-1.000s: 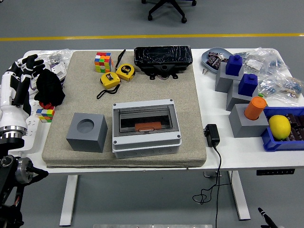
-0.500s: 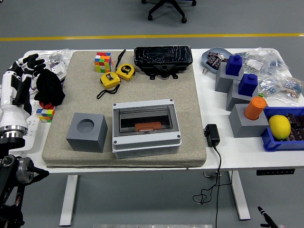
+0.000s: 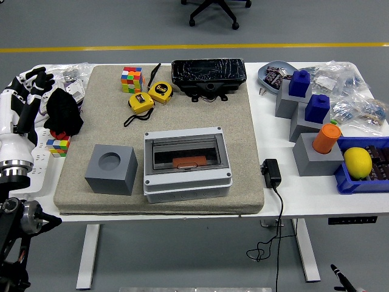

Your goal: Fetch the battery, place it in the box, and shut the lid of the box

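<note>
A gray box with its lid shut sits on the mat, and the orange battery is inside.

From the head view, the box (image 3: 188, 165) is near the front edge of the tan mat (image 3: 243, 121) on the white table (image 3: 304, 194). Its clear lid (image 3: 185, 152) is down, and the battery (image 3: 188, 162) shows through it. A gray block (image 3: 110, 169) with a round hole stands just left of the box. The left hand (image 3: 31, 85) is at the table's left edge, near a black cloth (image 3: 62, 112); its fingers (image 3: 41, 75) are a little apart and hold nothing. Two yellow tape measures (image 3: 151, 96) lie near the mat's back edge. A yellow lemon (image 3: 357, 162) sits in a blue bin (image 3: 346, 182) at the right edge.
</note>
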